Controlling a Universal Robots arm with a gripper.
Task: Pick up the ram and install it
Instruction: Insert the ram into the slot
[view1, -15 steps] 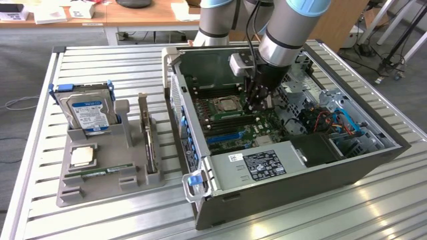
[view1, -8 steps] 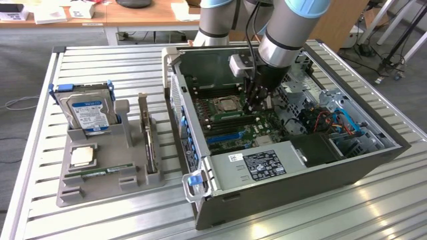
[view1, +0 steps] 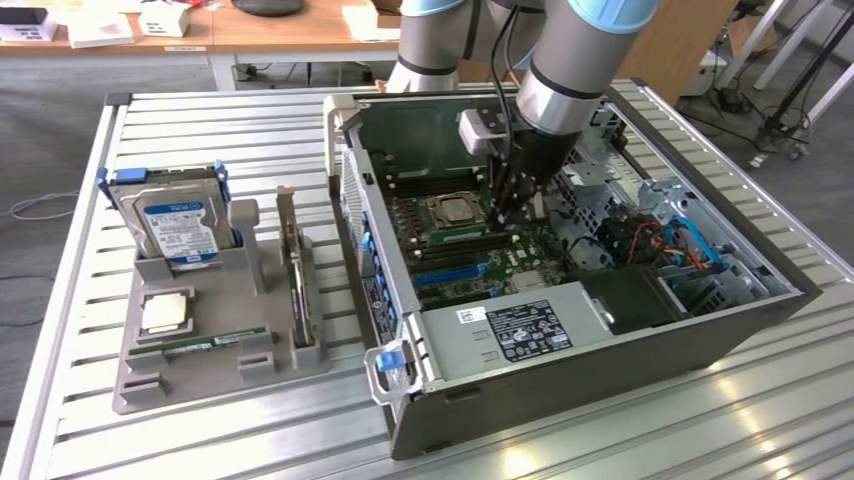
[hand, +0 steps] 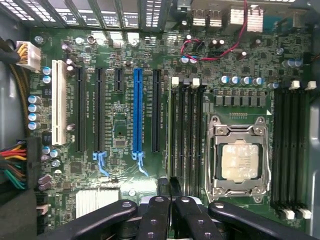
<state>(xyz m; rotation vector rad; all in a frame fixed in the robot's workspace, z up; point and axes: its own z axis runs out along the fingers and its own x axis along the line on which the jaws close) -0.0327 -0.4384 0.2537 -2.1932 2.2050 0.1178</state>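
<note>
So the tool is down inside the open PC case, right over the motherboard, and its fingers are pressed nearly together, pinching the ram. From the wrist view you get the ram edge-on, so it's just a thin, pale greenish strip running away from the fingertips. It's lined up along the memory slot closest to the long blue slot, with the white slot clips at its far end. No label or chips visible from that angle (you're staring straight down the top edge). Can't tell whether it's seated in the slot or just sitting on top of it. The processor in its silver frame is just on the other side of that bank of slots. In the exterior view the tool sits beside that same socket. Over on the exterior view's left, the grey tray on the slatted metal surface carries a hard drive, an upright expansion card and another green stick lying flat, well apart from the case.
</note>
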